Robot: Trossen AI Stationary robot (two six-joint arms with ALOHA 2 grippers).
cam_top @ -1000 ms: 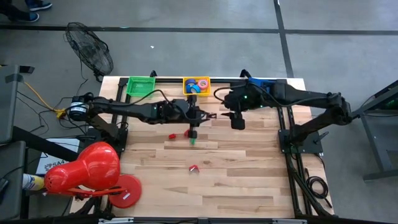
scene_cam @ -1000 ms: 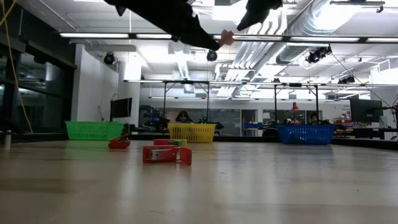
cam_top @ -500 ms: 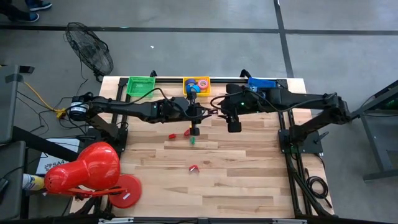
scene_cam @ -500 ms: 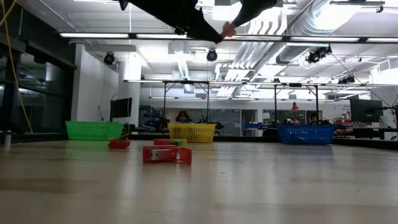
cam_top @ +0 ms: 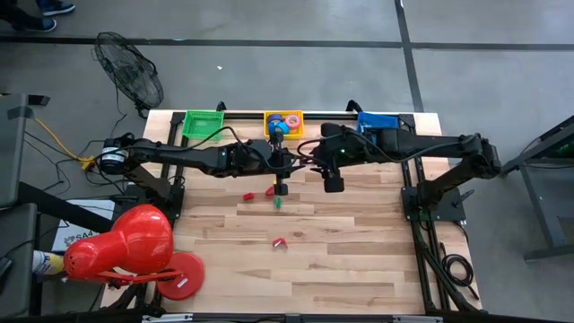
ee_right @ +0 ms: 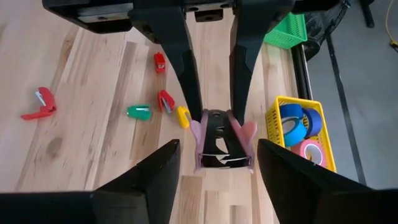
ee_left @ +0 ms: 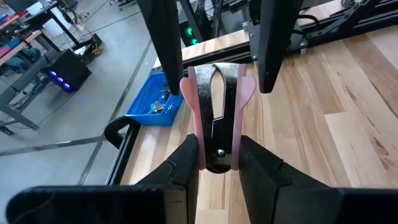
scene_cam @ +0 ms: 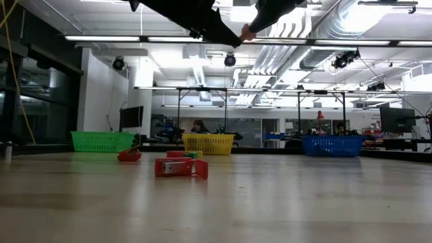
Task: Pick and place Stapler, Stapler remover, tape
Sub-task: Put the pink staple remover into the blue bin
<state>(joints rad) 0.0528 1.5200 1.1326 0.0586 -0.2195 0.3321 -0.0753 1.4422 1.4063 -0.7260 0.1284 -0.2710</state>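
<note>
My left gripper (ee_left: pixel 219 148) is shut on the pink and chrome stapler remover (ee_left: pixel 217 106), high over the table's far middle (cam_top: pixel 303 164). My right gripper (ee_right: pixel 217 148) faces it from the table's right and is open. Its fingers (ee_left: pixel 166 56) stand on either side of the remover's claw end (ee_right: pixel 219 160); I cannot tell whether they touch it. The tape rolls (ee_right: pixel 300 127), blue and pink, lie in the yellow basket (cam_top: pixel 269 115). The red stapler (cam_top: pixel 279 243) lies on the table nearer the front (ee_right: pixel 38 104). My left gripper pinches the stapler remover between its two fingers (ee_left: pixel 186 165) at the hinge end, by the rivet (ee_left: pixel 219 153). The fingers come level from the table's left and lie along the remover. It is lifted clear, with its claw end pointing at my right gripper.
Green (cam_top: pixel 204 123), yellow and blue (cam_top: pixel 377 120) baskets line the far edge. Small red, yellow and green pieces (ee_right: pixel 138 111) lie on the wood below the grippers. A red lamp-like thing (cam_top: pixel 126 247) stands off the near left corner. Bare wood lies toward the near edge.
My right gripper has moved toward the table's left, up to the stapler remover, and its open fingers now stand around the remover's free end. My left gripper has risen a little with the remover.
</note>
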